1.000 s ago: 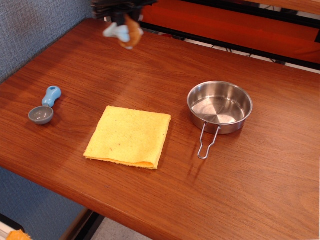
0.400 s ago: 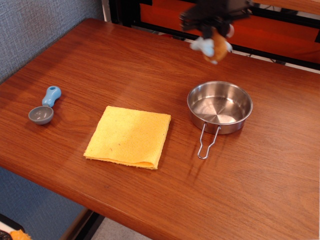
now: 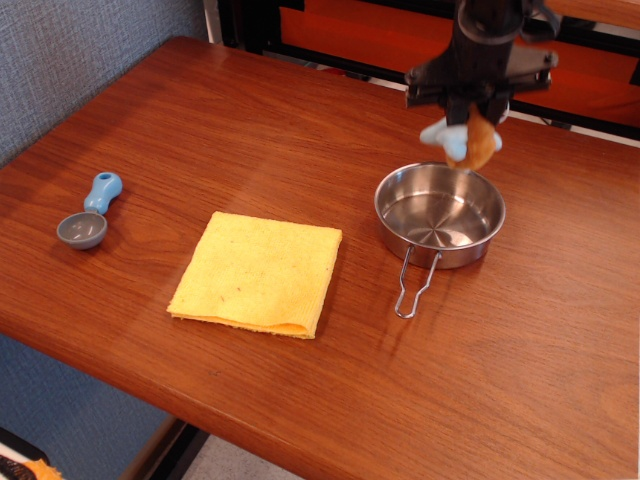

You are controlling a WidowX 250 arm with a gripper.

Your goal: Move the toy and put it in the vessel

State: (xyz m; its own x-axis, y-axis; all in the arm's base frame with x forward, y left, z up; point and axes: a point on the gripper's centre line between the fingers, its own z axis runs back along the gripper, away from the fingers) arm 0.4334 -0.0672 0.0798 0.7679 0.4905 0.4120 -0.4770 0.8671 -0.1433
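My gripper (image 3: 472, 108) is shut on the toy (image 3: 465, 140), a small light blue plush with an orange-brown belly, which hangs below the fingers. It is held in the air above the far rim of the vessel (image 3: 440, 214), a shiny round steel pan with a thin wire handle pointing toward the front of the table. The toy's head is hidden by the gripper. The pan is empty.
A folded yellow cloth (image 3: 259, 272) lies left of the pan. A grey scoop with a blue handle (image 3: 89, 213) lies near the table's left edge. A red and black structure (image 3: 380, 35) runs behind the table's far edge.
My gripper has carried the toy from the far left of the table rightward and lower, to above the pan's far rim. Nothing else has moved.
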